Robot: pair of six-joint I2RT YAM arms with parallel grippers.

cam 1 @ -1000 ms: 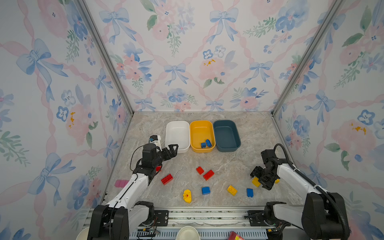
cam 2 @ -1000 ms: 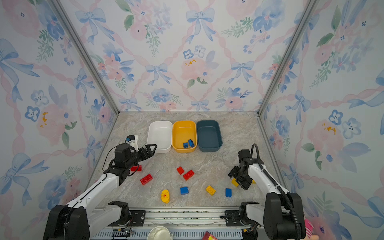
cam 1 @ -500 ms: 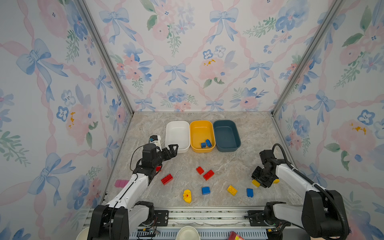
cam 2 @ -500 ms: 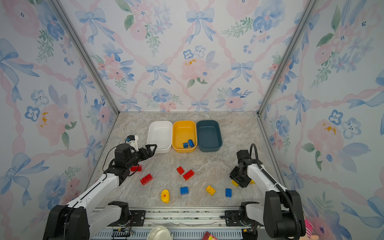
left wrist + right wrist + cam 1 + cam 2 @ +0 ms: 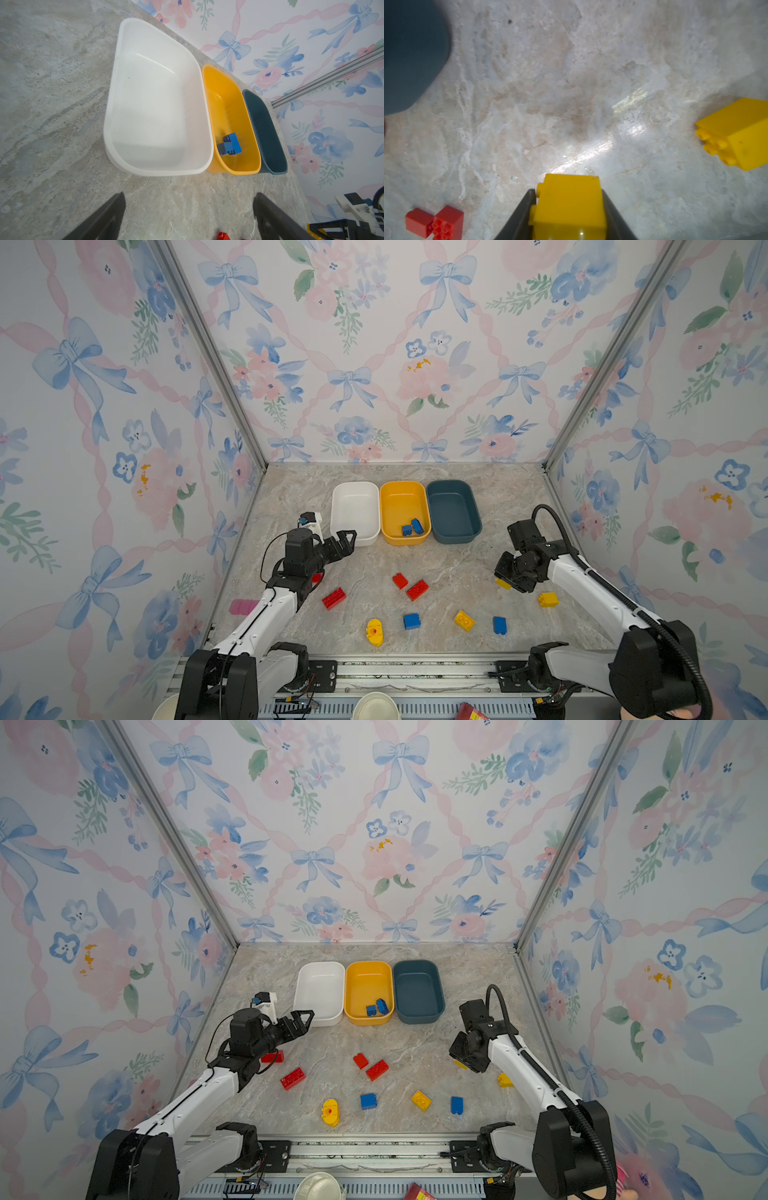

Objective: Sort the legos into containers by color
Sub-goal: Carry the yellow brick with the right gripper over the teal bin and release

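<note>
Small yellow studded plastic brick (image 5: 569,207) is pinched in the right gripper (image 5: 566,193), one jaw on the studded side and one on the opposite side, studs pointing sideways. Flat faces give better purchase than studs, so the hold could be better. It sits low near the right edge of the marble-look worktop (image 5: 457,560), about midway front to back. Lifted a little.

A second yellow studded brick (image 5: 547,599) lies on its side near it, closer to the right edge. Probably this arm's next pick.

Three rounded plastic tubs stand side by side at the middle of the back edge: white tub (image 5: 355,506), yellow-orange tub (image 5: 401,499), dark teal tub (image 5: 453,506). The yellow-orange tub holds two blue studded bricks (image 5: 412,527), so tub colour isn't matched to brick colour. The white and teal tubs are empty. Teal is nearest the right arm and the likely drop for yellows.

Left gripper (image 5: 189,205) has its jaws spread wide and holds nothing. It hovers just in front of the white tub's near wall, apparently waiting.

Unsorted on the front half:
- a pair of red studded bricks (image 5: 417,590) at the centre
- a long red studded brick (image 5: 333,598) toward the left arm
- a blue studded brick (image 5: 411,621)
- another blue brick (image 5: 499,625)
- a flat-lying yellow brick (image 5: 464,620)
- a rounded yellow piece with red dot (image 5: 374,631) near the front edge

A flat pink block (image 5: 243,607) lies at the left edge and is not a lego.
</note>
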